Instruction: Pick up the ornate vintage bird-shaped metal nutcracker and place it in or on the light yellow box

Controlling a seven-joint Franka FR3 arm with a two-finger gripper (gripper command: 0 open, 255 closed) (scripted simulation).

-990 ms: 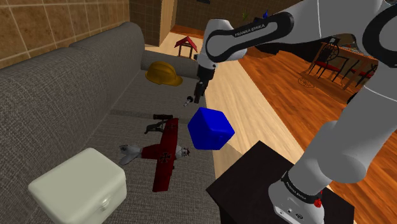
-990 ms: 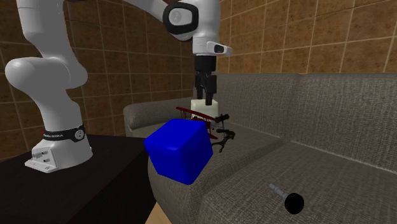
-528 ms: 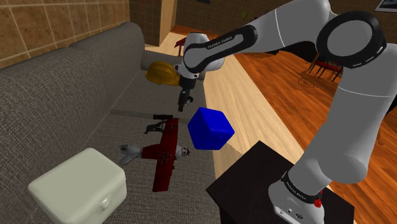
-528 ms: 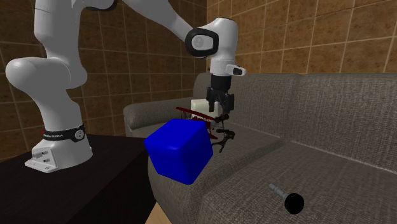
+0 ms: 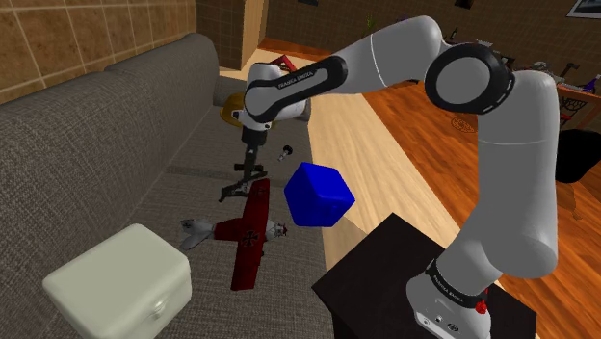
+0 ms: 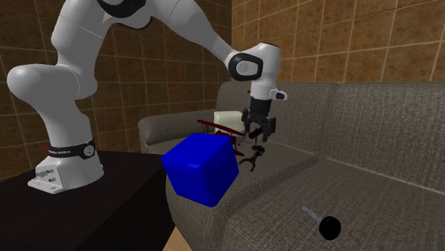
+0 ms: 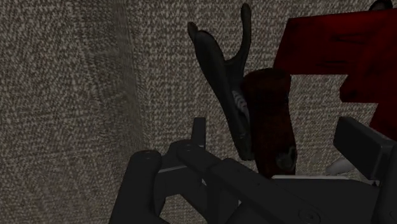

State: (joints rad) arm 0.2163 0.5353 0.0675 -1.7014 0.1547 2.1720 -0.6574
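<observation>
The nutcracker is a small dark metal piece lying on the grey sofa seat, just behind the red toy plane's wing. My gripper hangs right over it with its fingers apart, pointing down. From the second exterior view the gripper sits just above the nutcracker. In the wrist view the nutcracker lies between my spread fingers, its forked handles pointing away from the gripper. The pale yellow box stands on the seat nearer the shoulder camera, beyond the plane; it shows again as the box.
A red toy plane lies between nutcracker and box. A blue cube sits at the sofa's front edge beside the dark stand. A yellow hard hat rests farther along the sofa. A black round-headed tool lies on the seat.
The arm has swung toward the shoulder view's left and come down, carrying the gripper from above the sofa seat to just over the nutcracker. Nothing on the sofa moved.
</observation>
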